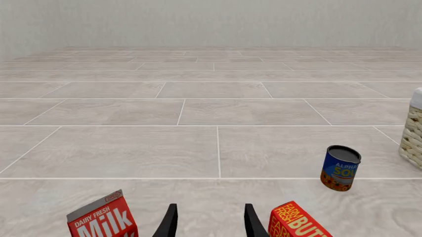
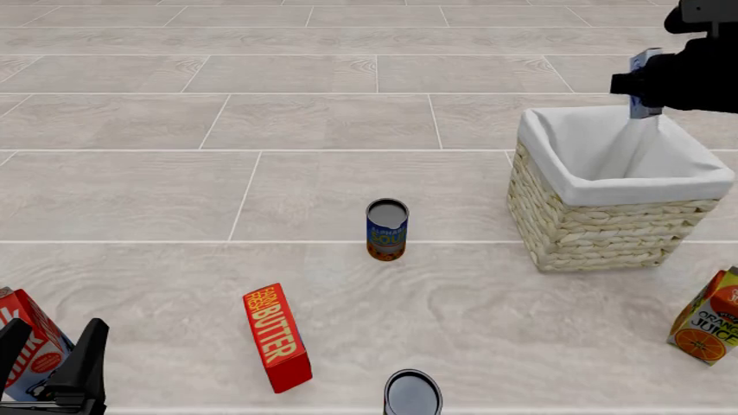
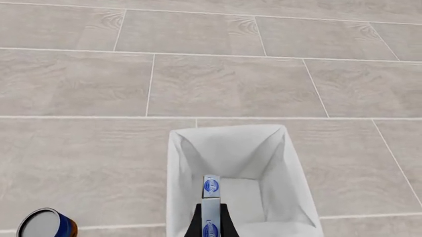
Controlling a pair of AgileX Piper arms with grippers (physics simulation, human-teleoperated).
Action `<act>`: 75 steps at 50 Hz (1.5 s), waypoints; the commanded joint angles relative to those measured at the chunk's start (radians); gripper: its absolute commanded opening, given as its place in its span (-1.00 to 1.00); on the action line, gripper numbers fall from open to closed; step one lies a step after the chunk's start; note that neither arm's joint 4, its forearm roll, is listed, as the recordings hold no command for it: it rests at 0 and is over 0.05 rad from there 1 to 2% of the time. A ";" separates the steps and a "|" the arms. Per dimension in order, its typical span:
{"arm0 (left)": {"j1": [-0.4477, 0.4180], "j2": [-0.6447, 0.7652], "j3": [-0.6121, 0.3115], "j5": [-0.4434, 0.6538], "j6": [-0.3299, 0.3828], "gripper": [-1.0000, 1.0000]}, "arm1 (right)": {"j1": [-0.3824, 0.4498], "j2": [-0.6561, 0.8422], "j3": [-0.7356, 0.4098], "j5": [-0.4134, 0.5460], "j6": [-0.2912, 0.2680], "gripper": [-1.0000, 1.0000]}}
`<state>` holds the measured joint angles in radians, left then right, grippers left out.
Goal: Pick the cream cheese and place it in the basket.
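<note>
My right gripper (image 2: 644,86) is shut on the cream cheese (image 2: 641,79), a small flat light-blue and white box held on edge above the far side of the basket (image 2: 623,186). In the right wrist view the cream cheese (image 3: 211,190) sticks out from the gripper (image 3: 211,217) directly over the basket's white liner (image 3: 177,168). The tan wicker basket stands at the right; its edge shows in the left wrist view (image 1: 414,133). My left gripper (image 2: 52,359) is open and empty at the near left, also shown in its own wrist view (image 1: 209,222).
A blue soup can (image 2: 386,229) stands left of the basket. A red butter box (image 2: 276,337) lies at the near middle. A milk carton (image 2: 23,333) sits by my left gripper. An orange juice carton (image 2: 706,320) is at the near right, and a second can (image 2: 412,393) at the front edge.
</note>
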<state>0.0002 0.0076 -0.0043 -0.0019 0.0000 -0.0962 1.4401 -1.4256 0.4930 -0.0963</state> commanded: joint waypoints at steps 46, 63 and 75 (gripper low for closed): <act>0.000 0.000 0.000 0.000 0.000 1.00 | -0.088 0.380 -0.277 0.134 -0.051 -1.00; 0.000 0.000 0.000 0.000 0.000 1.00 | -0.086 0.408 -0.238 0.097 -0.040 -1.00; 0.000 0.000 0.000 0.000 0.000 1.00 | -0.086 0.410 -0.200 0.073 -0.032 -1.00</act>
<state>0.0002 0.0076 -0.0043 -0.0019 0.0000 -0.1829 1.8491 -1.6435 0.5842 -0.1467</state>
